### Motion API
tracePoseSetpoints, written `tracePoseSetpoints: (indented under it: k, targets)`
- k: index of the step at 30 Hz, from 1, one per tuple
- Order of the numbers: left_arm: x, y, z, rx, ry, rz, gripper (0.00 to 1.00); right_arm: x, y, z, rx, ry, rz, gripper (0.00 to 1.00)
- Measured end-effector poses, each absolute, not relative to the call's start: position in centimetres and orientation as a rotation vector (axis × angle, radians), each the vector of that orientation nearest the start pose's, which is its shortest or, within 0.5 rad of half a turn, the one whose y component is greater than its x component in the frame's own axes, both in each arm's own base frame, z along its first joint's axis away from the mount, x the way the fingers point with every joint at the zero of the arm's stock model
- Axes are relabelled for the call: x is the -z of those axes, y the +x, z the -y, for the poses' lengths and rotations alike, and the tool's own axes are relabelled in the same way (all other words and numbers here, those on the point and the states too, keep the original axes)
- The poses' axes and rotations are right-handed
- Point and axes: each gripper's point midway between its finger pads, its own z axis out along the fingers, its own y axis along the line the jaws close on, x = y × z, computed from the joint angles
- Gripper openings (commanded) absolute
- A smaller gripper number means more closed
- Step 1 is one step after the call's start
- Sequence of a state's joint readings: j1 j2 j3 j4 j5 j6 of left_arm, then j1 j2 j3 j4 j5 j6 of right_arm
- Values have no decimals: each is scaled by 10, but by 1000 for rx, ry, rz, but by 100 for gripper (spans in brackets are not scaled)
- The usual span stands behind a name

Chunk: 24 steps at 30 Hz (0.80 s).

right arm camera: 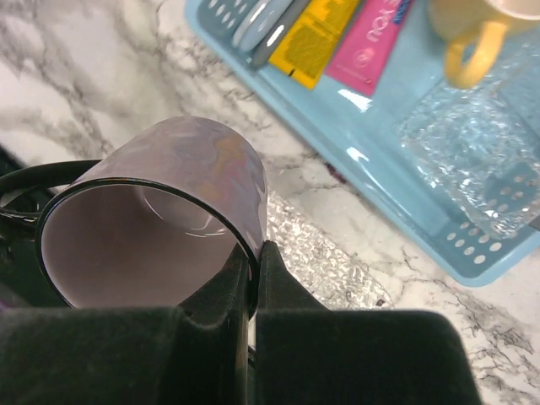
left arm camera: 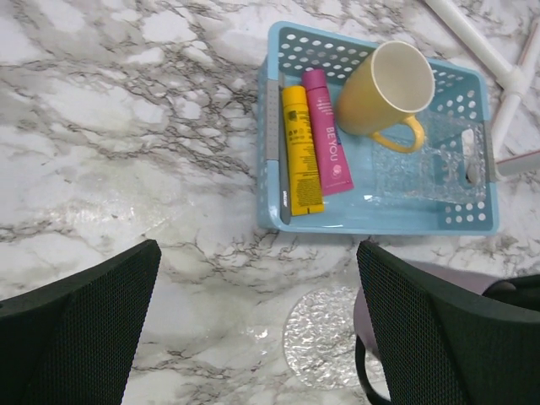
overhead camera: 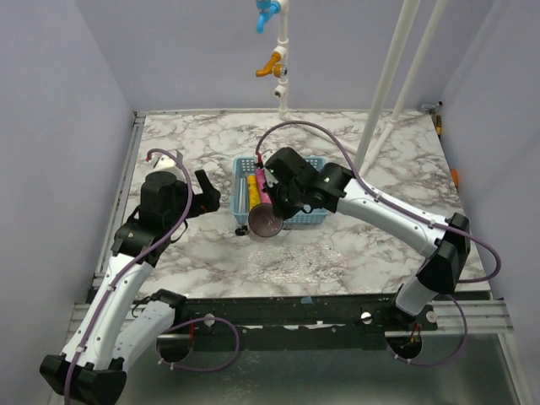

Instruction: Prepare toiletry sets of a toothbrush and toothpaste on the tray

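Note:
The yellow toothpaste tube (left arm camera: 301, 152) and the magenta-pink tube (left arm camera: 326, 139) lie side by side in the left part of the light-blue mesh basket (left arm camera: 472, 221). They also show in the right wrist view, yellow (right arm camera: 321, 38) and pink (right arm camera: 371, 46). Slim grey toothbrush handles (right arm camera: 266, 24) lie along the basket's left wall. A clear tray (overhead camera: 299, 263) lies on the marble in front of the basket, seen only by its sheen (left arm camera: 325, 337). My right gripper (right arm camera: 255, 261) is shut on the rim of a mauve mug (right arm camera: 181, 181), held tilted above the tray's left end. My left gripper (left arm camera: 253, 337) is open and empty, left of the basket.
A yellow mug (left arm camera: 384, 89) stands upright in the basket next to a second piece of clear dimpled plastic (left arm camera: 430, 164). White poles (overhead camera: 396, 76) rise at the back right. The table's raised rim (overhead camera: 126, 169) runs along the left.

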<state>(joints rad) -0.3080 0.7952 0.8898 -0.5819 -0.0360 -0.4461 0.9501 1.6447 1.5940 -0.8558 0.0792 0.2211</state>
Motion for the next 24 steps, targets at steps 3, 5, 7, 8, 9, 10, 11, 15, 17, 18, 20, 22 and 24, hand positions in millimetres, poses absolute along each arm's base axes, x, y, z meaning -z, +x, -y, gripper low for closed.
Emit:
tracePoseSetpoints:
  k: [3, 5, 7, 8, 9, 10, 11, 15, 17, 18, 20, 22, 24]
  targets:
    - [-235, 260, 83, 362, -209, -2067, 99, -195, 224, -339, -420, -975, -2376, 0]
    - [-237, 259, 74, 320, -241, -2052, 99, -186, 216, -343, -422, -1032, -2396, 0]
    - [-239, 257, 65, 278, -275, -2034, 99, -174, 208, -346, -418, -1081, -2422, 0]
    - [-240, 256, 62, 263, -288, -2027, 99, -169, 205, -347, -412, -1103, -2435, 0]
    - [-241, 256, 57, 243, -306, -2017, 99, -163, 202, -348, -407, -1124, -2448, 0]
    - [-242, 255, 56, 243, -310, -2012, 99, -159, 199, -348, -402, -1138, -2459, 0]
    - [-243, 255, 54, 233, -319, -2005, 99, -154, 197, -349, -396, -1153, -2471, 0]
    - [-244, 256, 50, 213, -337, -1997, 99, -140, 193, -351, -368, -1183, -2505, 0]
    - [-244, 256, 49, 208, -340, -1995, 99, -134, 192, -351, -357, -1193, -2516, 0]
    - [-244, 256, 49, 208, -341, -1995, 99, -132, 191, -352, -353, -1197, -2522, 0]
    - [-244, 256, 49, 207, -342, -1995, 99, -127, 190, -353, -343, -1204, -2534, 0]
    - [-244, 256, 49, 207, -344, -1994, 99, -123, 188, -354, -338, -1207, -2544, 0]
    - [-244, 256, 49, 206, -345, -1994, 99, -121, 186, -355, -336, -1205, -2553, 0]
